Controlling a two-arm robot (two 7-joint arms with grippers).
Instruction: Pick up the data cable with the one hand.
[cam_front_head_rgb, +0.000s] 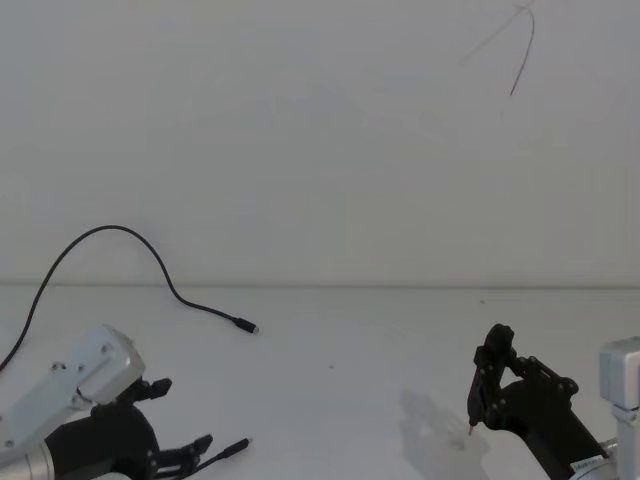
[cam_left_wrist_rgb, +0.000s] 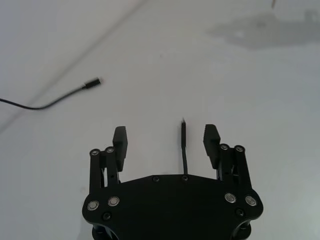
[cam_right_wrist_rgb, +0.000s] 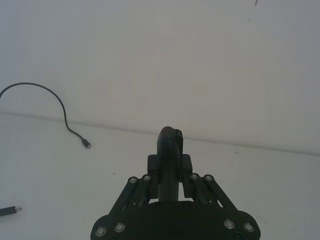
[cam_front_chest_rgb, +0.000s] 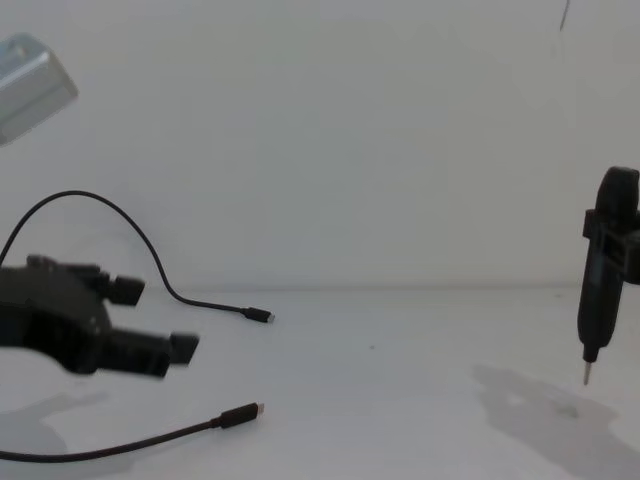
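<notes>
- A plain white matte wall (cam_front_head_rgb: 300, 130) is rising behind the work area and meeting the tabletop in a straight seam.
- A smooth white table (cam_front_head_rgb: 380, 380) is stretching flat across the foreground, and soft grey shadows are falling on it.
- The black, angular two-jaw left gripper (cam_front_chest_rgb: 155, 320) is reaching in low from the robot's left on a pale grey, boxy wrist housing (cam_front_head_rgb: 100, 365). It is pointing forward and toward the centre and hovering above the table. Its jaws are standing spread wide, gripping nothing.
- The black linkage-built right gripper (cam_right_wrist_rgb: 170, 170) is hanging at the robot's right, raised off the table, with its jaws pressing together on a tool.
- A black pen-shaped tool (cam_front_chest_rgb: 598, 300) with a rounded top is standing nearly upright in that grip. Its thin metal tip is pointing down just above the table.
- The long black, slightly textured data cable (cam_front_chest_rgb: 150, 440) is lying on the near left of the table. It is ending in an elongated black plug with a short silver tip, which is resting on the table below the left gripper, in line with the gap between the open jaws and apart from both.
- A thinner smooth black cable (cam_front_head_rgb: 130, 232) is arching farther back, its small plug lying near the wall seam, well apart from both grippers.
</notes>
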